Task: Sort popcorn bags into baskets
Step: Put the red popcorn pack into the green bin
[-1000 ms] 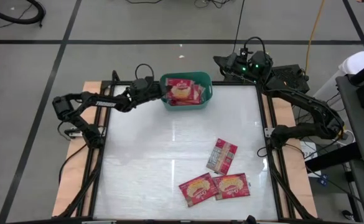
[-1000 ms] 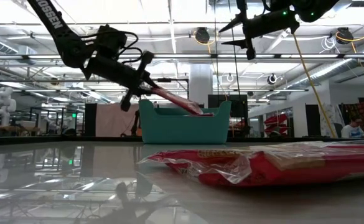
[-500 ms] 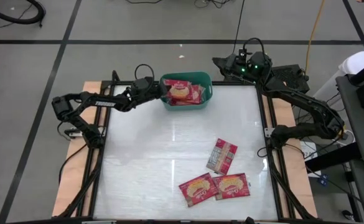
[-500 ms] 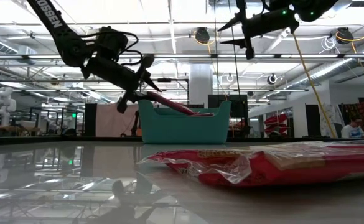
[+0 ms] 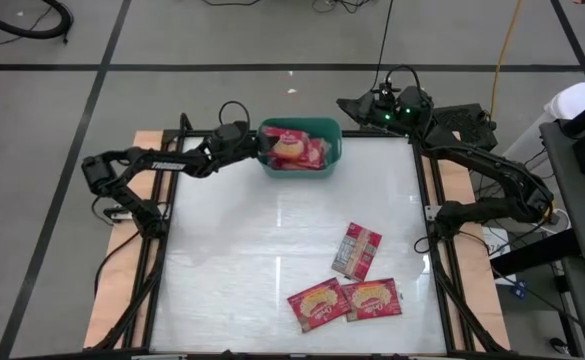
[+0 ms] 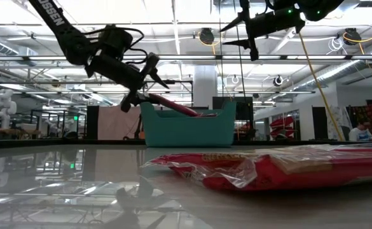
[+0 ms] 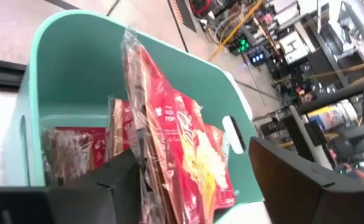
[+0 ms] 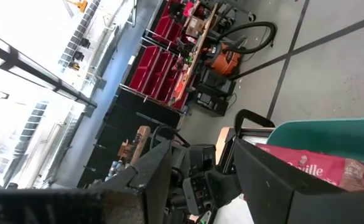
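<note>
The teal basket (image 5: 332, 150) stands at the table's far edge with several red popcorn bags in it. The top bag (image 5: 292, 146) slants from the basket's left rim down onto the pile (image 6: 176, 105). My left gripper (image 5: 263, 146) is open at that rim, a finger on either side of the bag's raised end (image 7: 150, 93). My right gripper (image 5: 344, 103) hangs open, high above the basket's far right corner. Three more bags lie flat on the table: one with its white panel up (image 5: 357, 250) and two with the picture up (image 5: 318, 303), (image 5: 373, 298). My left gripper comes level from the table's left, its open fingers standing either side of the top bag's raised end (image 7: 145, 130). I cannot tell whether the finger (image 7: 101, 186) nearest the bag still touches it. The bag's other end lies on the pile in the basket.
The nearest loose bag (image 6: 275, 168) fills the low view's foreground. Bare tabletop (image 5: 262, 250) stretches between the basket and the three loose bags. The table's frame rails (image 5: 434, 200) run along both sides.
My left gripper has opened at the basket's left rim and let go of the top bag. The bag stays slanting on the pile in the basket.
</note>
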`<state>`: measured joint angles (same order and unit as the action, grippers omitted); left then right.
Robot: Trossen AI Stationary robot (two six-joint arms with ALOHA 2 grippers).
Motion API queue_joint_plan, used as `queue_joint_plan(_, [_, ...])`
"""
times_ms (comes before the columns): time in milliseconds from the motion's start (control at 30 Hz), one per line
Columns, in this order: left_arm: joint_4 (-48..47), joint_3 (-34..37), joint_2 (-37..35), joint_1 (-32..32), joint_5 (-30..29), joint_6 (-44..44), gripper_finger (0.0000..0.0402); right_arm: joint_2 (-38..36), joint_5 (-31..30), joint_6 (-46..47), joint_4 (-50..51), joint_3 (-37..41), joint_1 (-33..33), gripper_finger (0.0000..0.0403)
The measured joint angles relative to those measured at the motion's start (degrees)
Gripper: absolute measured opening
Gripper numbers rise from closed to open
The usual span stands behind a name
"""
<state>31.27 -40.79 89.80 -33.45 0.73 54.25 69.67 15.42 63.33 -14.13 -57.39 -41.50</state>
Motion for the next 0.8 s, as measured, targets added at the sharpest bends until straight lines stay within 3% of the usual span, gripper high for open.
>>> queue_joint_plan(467, [-16.1,-10.8,0.2,-0.3,0.7,-9.7,0.0286,0.0,0.0,0.0,0.0,0.0,0.0,0.0169])
queue_joint_plan(800, [-35.3,-20.8,0.1,-0.4,0.7,-20.1,0.0299,0.0,0.0,-0.3,0.1,0.0,0.0,0.0169])
